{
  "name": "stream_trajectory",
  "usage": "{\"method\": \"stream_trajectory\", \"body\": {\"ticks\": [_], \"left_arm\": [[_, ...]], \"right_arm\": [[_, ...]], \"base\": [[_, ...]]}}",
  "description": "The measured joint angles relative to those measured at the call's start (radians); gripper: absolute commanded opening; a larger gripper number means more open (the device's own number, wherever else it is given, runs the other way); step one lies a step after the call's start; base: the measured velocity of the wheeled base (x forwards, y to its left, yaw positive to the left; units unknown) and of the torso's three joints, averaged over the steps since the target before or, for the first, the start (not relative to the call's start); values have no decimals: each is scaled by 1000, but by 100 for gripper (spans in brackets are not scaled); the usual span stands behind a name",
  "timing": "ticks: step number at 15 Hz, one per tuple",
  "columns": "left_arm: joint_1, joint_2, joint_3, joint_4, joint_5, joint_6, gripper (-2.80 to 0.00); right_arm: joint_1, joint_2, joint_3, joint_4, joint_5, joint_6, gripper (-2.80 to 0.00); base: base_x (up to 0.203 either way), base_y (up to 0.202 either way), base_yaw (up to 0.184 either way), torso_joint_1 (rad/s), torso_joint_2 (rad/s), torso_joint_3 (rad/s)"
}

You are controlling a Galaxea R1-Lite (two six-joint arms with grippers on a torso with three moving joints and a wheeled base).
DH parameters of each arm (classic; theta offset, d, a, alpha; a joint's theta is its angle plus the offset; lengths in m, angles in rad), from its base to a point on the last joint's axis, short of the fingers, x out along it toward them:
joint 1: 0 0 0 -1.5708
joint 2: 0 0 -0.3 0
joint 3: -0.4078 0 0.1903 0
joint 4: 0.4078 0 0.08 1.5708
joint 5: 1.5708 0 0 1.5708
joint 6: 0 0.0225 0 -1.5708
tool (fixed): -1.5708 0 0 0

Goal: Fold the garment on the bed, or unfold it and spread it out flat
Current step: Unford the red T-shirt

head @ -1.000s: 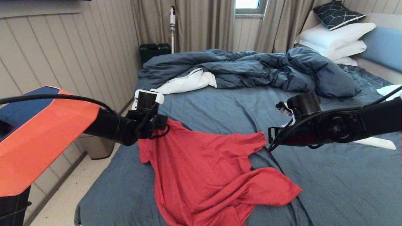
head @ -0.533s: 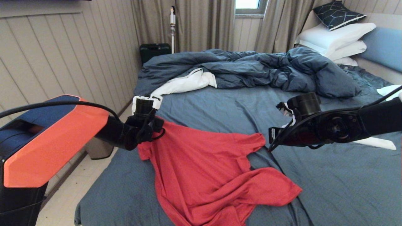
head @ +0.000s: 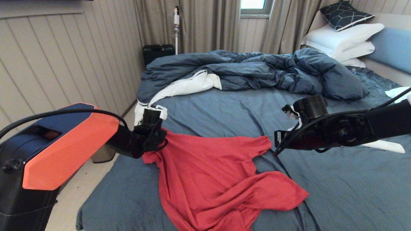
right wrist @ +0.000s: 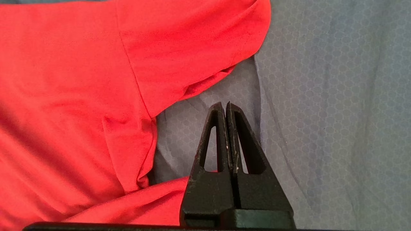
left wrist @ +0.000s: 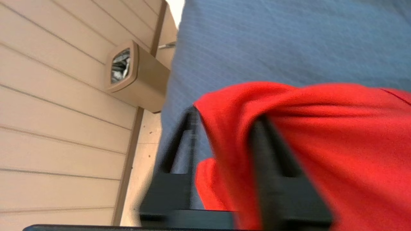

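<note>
Overhead, I see the thin bright red T-shirt (head: pixel 218 179) rumpled on the blue-grey sheeted bed (head: pixel 346 189), far from flat. On my left wrist feed, the left gripper (left wrist: pixel 224 128) has its fingers parted, cloth draped between them. Right wrist feed: the right gripper (right wrist: pixel 224 107) is clenched empty, hovering beside a sleeve.

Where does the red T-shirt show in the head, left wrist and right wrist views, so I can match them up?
Head view: the red T-shirt lies rumpled on the bed's blue-grey sheet, centre to lower centre, between both arms.
Left wrist view: it fills the lower right, running between the left gripper's fingers.
Right wrist view: it fills the left and top, a sleeve beyond the right gripper.
Shared landmark: the blue-grey sheet.
</note>
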Motion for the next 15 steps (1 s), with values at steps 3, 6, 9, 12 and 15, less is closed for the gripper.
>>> {"method": "stream_trajectory", "body": {"ticks": [3,6,9,12,15], "left_arm": [[-1,-15,4,-4,14,-10,0],[-4,-31,5,4,24,-27,0],[-4,-37,11,10,26,-41,0],[-6,-36,12,18,26,-42,0],[-13,-33,13,30,26,-40,0]], "right_arm": [[0,0,-1,0,0,1,-280],[-1,1,-3,0,0,-2,-280],[-3,-1,-2,0,0,-1,-280],[-3,-5,-1,0,0,-2,-280],[-3,-7,-1,0,0,-2,-280]], "base": [[0,0,0,0,0,0],[0,0,0,0,0,0],[0,0,0,0,0,0],[0,0,0,0,0,0],[0,0,0,0,0,0]]}}
